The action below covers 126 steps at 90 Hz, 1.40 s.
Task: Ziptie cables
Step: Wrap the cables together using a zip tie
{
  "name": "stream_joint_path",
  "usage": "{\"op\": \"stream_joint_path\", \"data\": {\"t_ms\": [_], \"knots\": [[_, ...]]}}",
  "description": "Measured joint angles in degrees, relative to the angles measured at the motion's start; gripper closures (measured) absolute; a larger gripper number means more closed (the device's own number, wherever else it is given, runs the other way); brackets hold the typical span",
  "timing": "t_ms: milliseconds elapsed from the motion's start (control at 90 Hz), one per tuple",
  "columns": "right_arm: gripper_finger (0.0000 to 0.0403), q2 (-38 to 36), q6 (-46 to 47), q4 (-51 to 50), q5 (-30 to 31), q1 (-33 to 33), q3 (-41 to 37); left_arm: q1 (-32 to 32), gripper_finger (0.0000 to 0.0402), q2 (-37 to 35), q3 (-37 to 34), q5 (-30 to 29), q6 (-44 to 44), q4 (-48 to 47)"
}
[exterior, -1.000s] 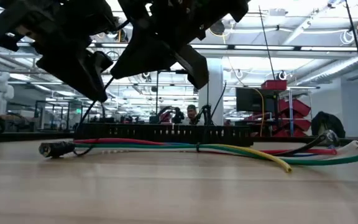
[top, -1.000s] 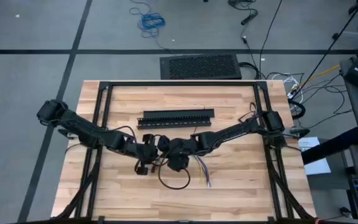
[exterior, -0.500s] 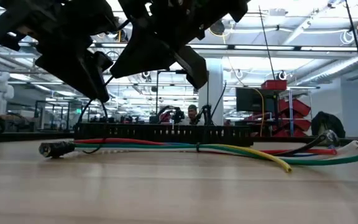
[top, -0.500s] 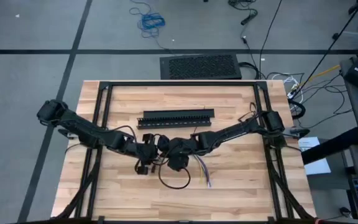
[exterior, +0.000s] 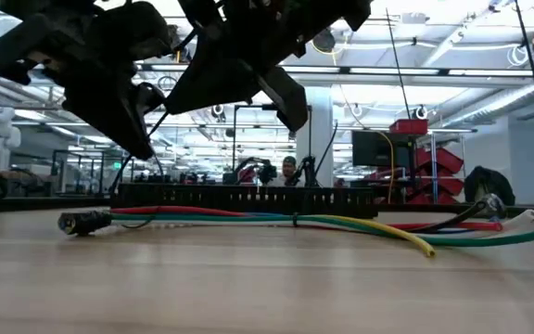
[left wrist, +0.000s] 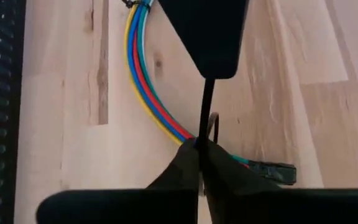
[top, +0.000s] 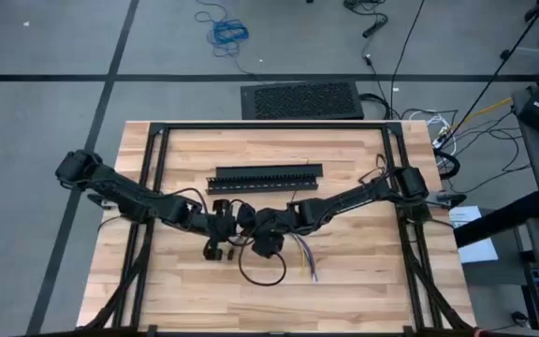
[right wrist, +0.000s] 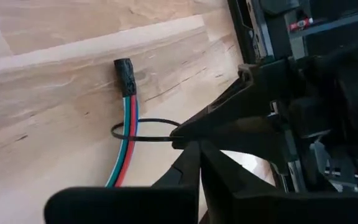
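Note:
The cables (exterior: 248, 219), a bundle of thin coloured wires with a black end (right wrist: 126, 74), lie flat on the wooden table (top: 185, 150) in front of the slotted bar. A thin black zip tie (right wrist: 143, 121) loops around them. Both grippers hang close together above the bundle near the table's middle. My left gripper (left wrist: 199, 144) is shut on the zip tie's strip (left wrist: 205, 106). My right gripper (right wrist: 196, 147) faces it, and in the left wrist view the right gripper (left wrist: 207, 71) is shut on the same strip. My left gripper pinches the zip tie's strip (left wrist: 202, 134) between its two fingertips, coming down at a slant from the table's left. The strip runs straight from there to the other gripper, clear of the table. My right gripper pinches the same strip (left wrist: 207, 84) at its fingertips, slanting down from the table's right. The strip's loop (right wrist: 120, 132) lies around the cables on the table. In its own wrist view the left arm's finger (right wrist: 210, 121) covers the place of contact.
A long black slotted bar (top: 265, 178) lies across the table beyond the cables. A black cord loop (top: 262, 271), an arm's own cable, hangs above the table. Black frame rails (top: 152, 168) run along the table's sides. Bare wood shows toward the near edge.
My left gripper has shifted and turned slightly in place above the cables. Both grippers stay shut on the zip tie, and the cables lie where they were.

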Motion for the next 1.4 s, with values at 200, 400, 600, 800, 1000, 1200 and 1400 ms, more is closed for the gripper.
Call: {"op": "stream_joint_path", "data": {"t_ms": [200, 400, 600, 800, 1000, 1200, 1400], "knots": [[0.0403, -0.1, 0.2, -0.4, -0.2, 0.1, 0.0, 0.0, 0.0387, 0.0, 0.0, 0.0, 0.2, 0.7], [0.0403, -0.2, 0.2, -0.7, -0.6, 0.1, 0.0, 0.0, 0.0361, 0.0, 0.0, 0.0, 1.6, 2.2], [0.0403, -0.1, 1.1, -1.1, -0.5, 0.1, 0.0, 0.0, 0.0290, 0.0, 0.0, 0.0, 1.7, 3.1], [0.0403, -0.1, 1.3, -1.2, -0.5, 0.0, 0.0, 0.0, 0.0266, 0.0, 0.0, 0.0, 1.7, 2.4], [0.0403, -0.1, 1.3, -1.0, -0.5, 0.0, 0.0, 0.0, 0.0284, 0.0, 0.0, 0.0, 1.5, 2.4], [0.0403, 0.0, 1.3, -1.0, -0.5, 0.0, 0.0, 0.0, 0.0331, 0.0, 0.0, -0.8, 1.5, 2.4], [0.0403, 0.0, 1.3, -0.9, -0.2, 0.0, 0.0, 0.6, 0.0389, 0.0, 0.0, -1.3, 1.2, 2.2]]}}
